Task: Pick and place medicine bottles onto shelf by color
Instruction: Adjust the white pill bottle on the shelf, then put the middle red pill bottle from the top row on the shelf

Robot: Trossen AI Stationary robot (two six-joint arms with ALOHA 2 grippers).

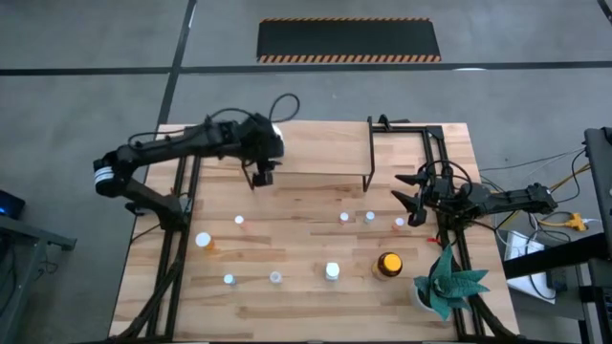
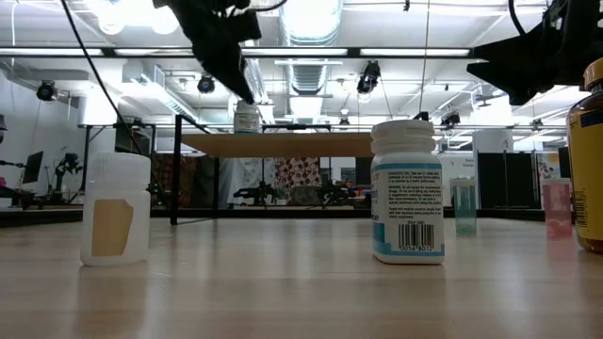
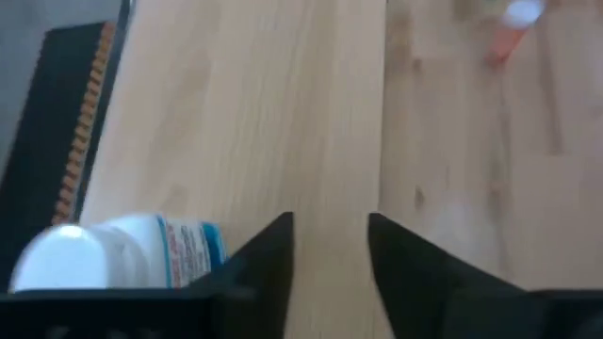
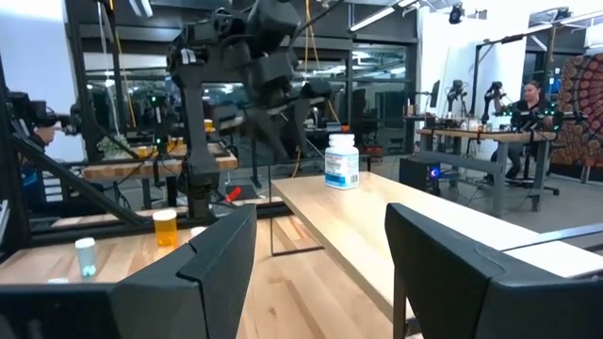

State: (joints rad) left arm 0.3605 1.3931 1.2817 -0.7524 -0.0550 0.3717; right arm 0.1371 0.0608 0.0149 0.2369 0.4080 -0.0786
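The shelf [image 1: 320,148] stands at the table's far middle. A white bottle with a blue label [image 4: 341,161] stands upright on the shelf's left end. It also shows in the low view [image 2: 247,118] and in the left wrist view [image 3: 113,256], beside one finger. My left gripper [image 1: 261,179] hangs over the shelf's near left corner, open and empty [image 3: 330,254]. My right gripper [image 1: 416,201] waits open and empty near the table's right edge. Several small vials and an amber bottle [image 1: 388,265] stand on the table.
Small bottles stand across the table's near half: a white one with orange content [image 1: 204,240], a white blue-labelled one [image 2: 407,193], a pale-blue vial [image 2: 464,207] and a pink one [image 2: 556,207]. A green spiky plant [image 1: 445,282] stands at the near right.
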